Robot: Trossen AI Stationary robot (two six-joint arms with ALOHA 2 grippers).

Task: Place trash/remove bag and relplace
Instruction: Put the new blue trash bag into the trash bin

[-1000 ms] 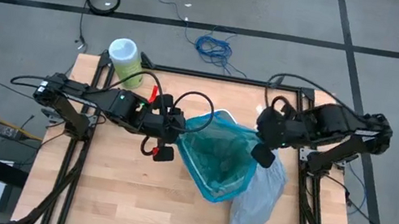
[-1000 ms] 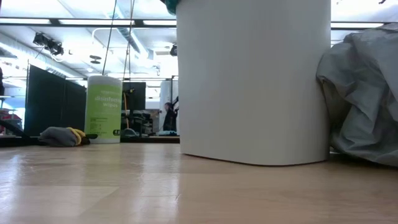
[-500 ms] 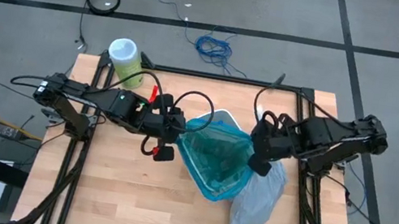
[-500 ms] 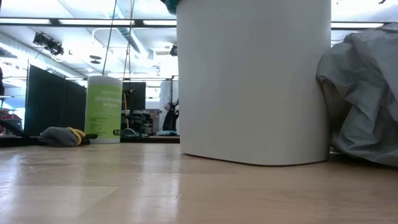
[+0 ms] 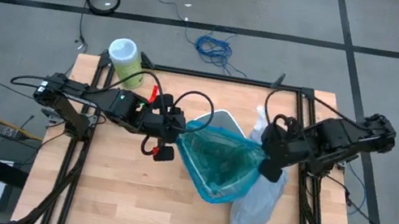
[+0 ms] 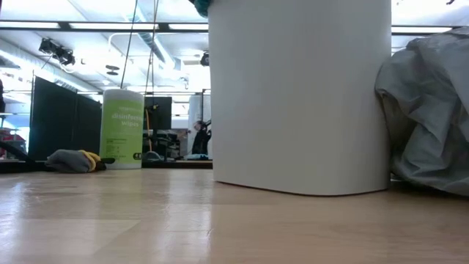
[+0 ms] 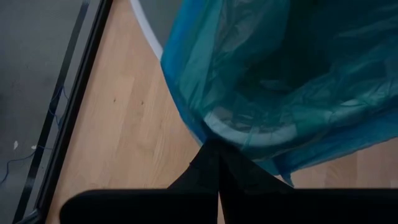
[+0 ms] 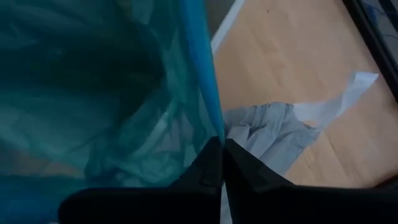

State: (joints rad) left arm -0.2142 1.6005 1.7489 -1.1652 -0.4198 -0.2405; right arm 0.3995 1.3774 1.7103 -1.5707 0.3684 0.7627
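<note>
The left end effector point(image 7: 217, 163) is closed on the rim of the teal-green plastic bag point(image 5: 217, 160) at the bin's left side. The right end effector point(image 8: 222, 155) is likewise pinched shut on the same bag's edge at the opposite side, so the film is stretched between the two over the white bin point(image 6: 299, 95).

The pale grey-white bag point(image 5: 257, 198), the removed liner, lies crumpled on the table point(image 5: 119, 197) just beside the bin on the right arm's side, touching it in the low view. No loose trash shows in these views. A green wipes canister point(image 5: 124, 60) stands at the far left corner of the table, well apart.

Both liners look thin, light, soft and slippery; they should drape and slide rather than hold shape, and probably tear if pulled hard against the bin's edge. The hem is the sensible place to hold, gathered so the fingers bite more than one layer.

Compared with a second ago, the right end effector has moved from the far right of the bin toward the near right, dragging the teal mouth wider; the left arm has stayed put.
</note>
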